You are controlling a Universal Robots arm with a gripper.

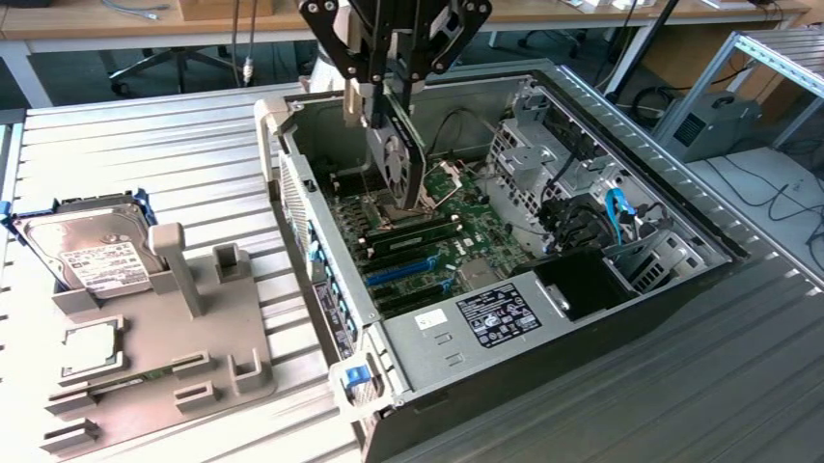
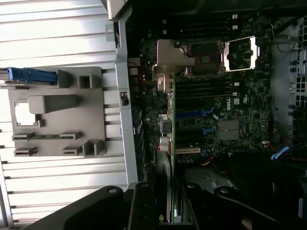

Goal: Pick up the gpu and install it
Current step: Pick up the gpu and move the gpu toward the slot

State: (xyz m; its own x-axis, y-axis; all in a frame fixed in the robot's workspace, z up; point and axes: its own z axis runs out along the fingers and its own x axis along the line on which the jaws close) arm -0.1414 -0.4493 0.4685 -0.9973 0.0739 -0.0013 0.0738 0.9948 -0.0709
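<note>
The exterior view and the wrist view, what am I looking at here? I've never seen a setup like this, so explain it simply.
This is a robot arm with a black metal claw at its tip. The exterior view comes from a camera standing off the arm, looking down on a ridged metal table. The wrist view comes from a camera on the arm itself, looking down past the claw.

On the table lies an open grey desktop computer case, its green motherboard exposed. Beside it, on the exterior view's left, is a grey plastic parts tray holding a silver hard drive with a white label.

The claw is closed on a thin, flat, dark graphics card, held upright high over the motherboard. The card does not touch it.
</note>
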